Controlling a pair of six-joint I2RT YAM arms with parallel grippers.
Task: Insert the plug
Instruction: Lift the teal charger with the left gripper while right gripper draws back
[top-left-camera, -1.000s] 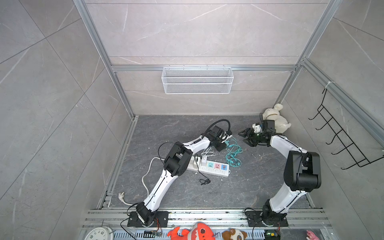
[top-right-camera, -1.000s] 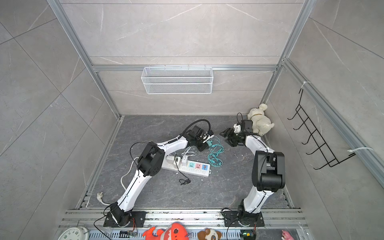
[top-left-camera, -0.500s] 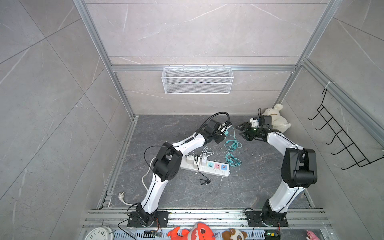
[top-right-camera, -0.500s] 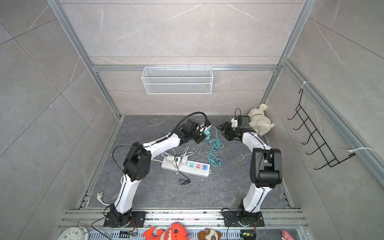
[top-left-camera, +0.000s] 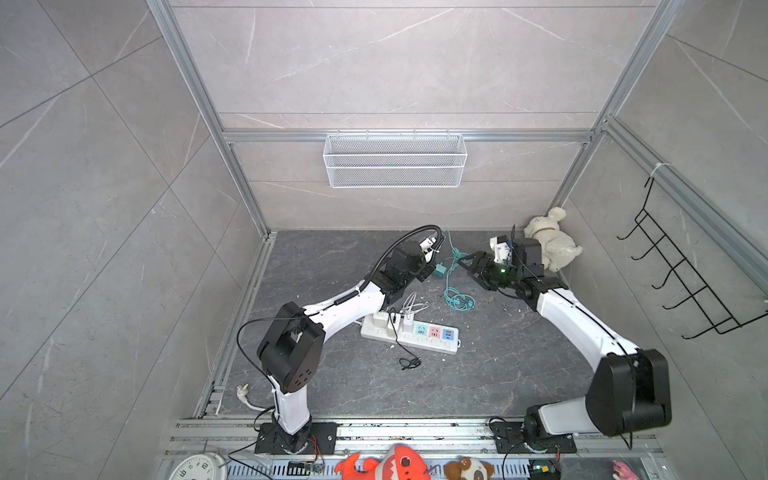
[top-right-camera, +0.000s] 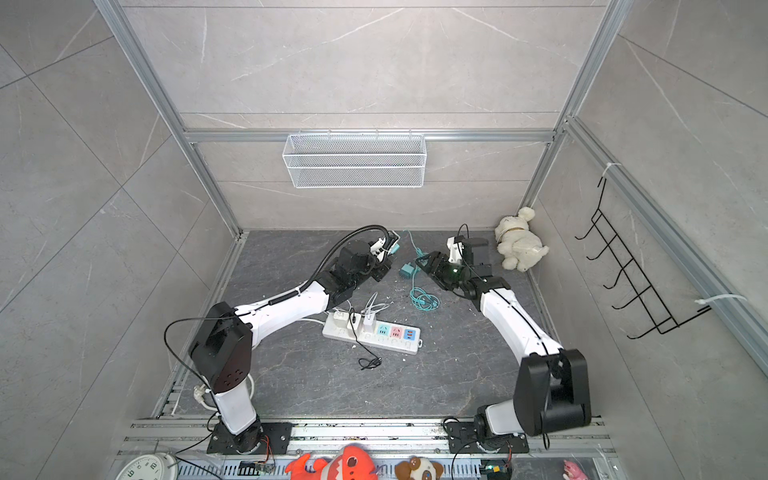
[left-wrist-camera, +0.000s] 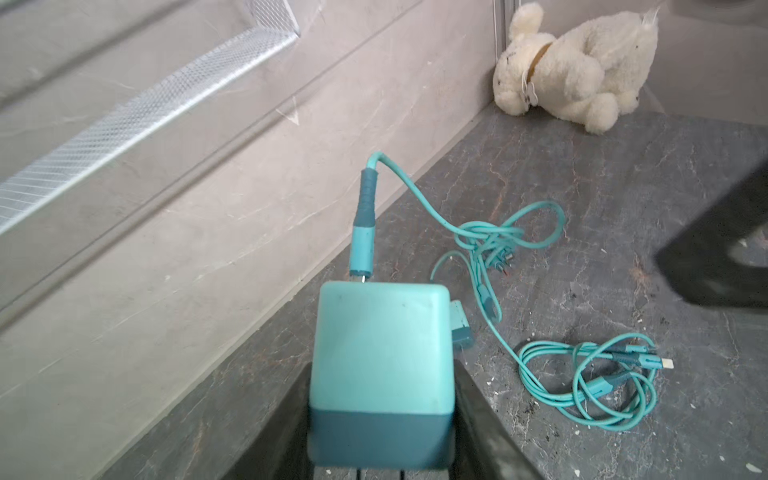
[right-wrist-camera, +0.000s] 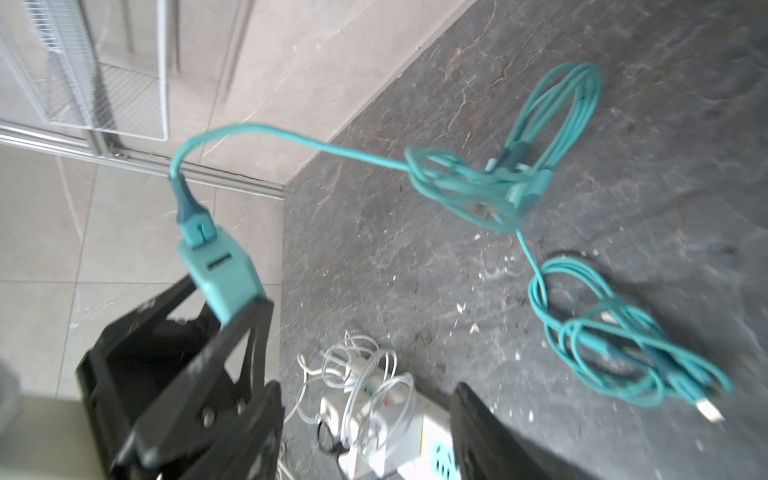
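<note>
Left end effector (top-left-camera: 431, 268) clamps teal plug (left-wrist-camera: 380, 353) above the counter (top-left-camera: 332, 257), mid far edge | long axis toward back wall, cable end leading, prongs hidden | right end effector (top-left-camera: 468, 267) wide, empty, near

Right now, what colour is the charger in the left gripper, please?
Charger: light teal, darker base; best in left wrist view.
</note>
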